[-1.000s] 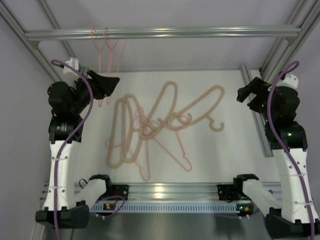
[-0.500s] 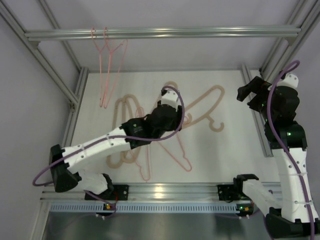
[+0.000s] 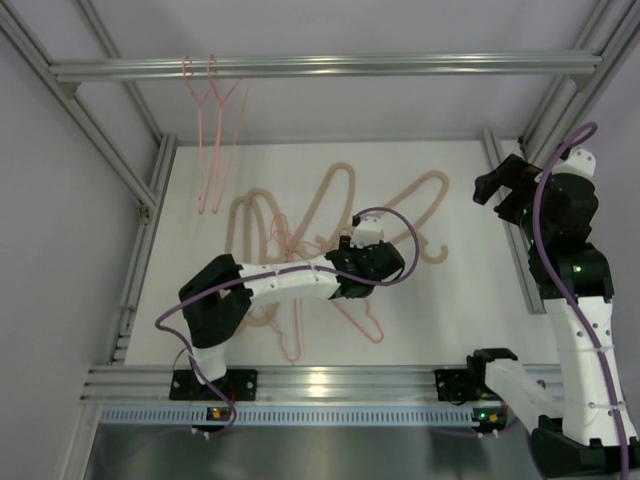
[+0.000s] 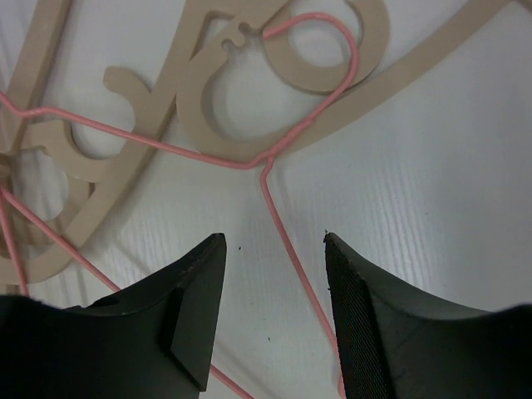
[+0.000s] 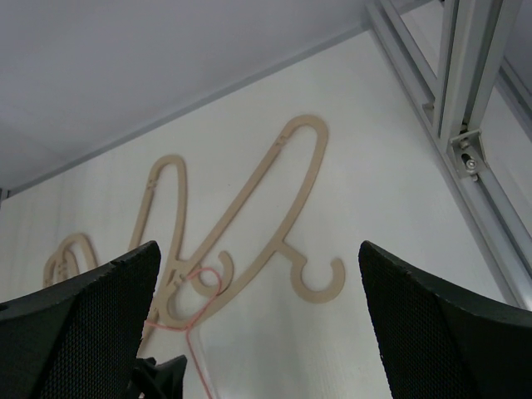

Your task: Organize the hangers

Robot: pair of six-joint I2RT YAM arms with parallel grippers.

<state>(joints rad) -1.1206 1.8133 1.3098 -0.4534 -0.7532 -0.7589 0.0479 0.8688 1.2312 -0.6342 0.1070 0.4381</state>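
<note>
Several hangers lie tangled mid-table: beige ones (image 3: 420, 200) and thin pink wire ones (image 3: 365, 322). Two more pink hangers (image 3: 213, 120) hang on the overhead rail (image 3: 400, 65). My left gripper (image 3: 380, 262) is low over the pile and open. In the left wrist view its fingers (image 4: 273, 243) straddle a pink wire (image 4: 287, 233) just below that hanger's hook (image 4: 328, 33), which lies over beige hooks (image 4: 216, 91). I cannot tell whether they touch the wire. My right gripper (image 3: 500, 185) is open wide and empty, raised at the right. The right wrist view (image 5: 258, 247) looks down on a beige hanger (image 5: 283, 183).
Aluminium frame posts stand at the back right (image 5: 465, 91) and along the left side (image 3: 140, 215). The table's white surface (image 3: 460, 310) is bare at the front right. My left arm (image 3: 270, 280) lies across the left part of the pile.
My left arm has swung from the back left by the rail across to mid-table and come down over a pink hanger. The right arm has not moved.
</note>
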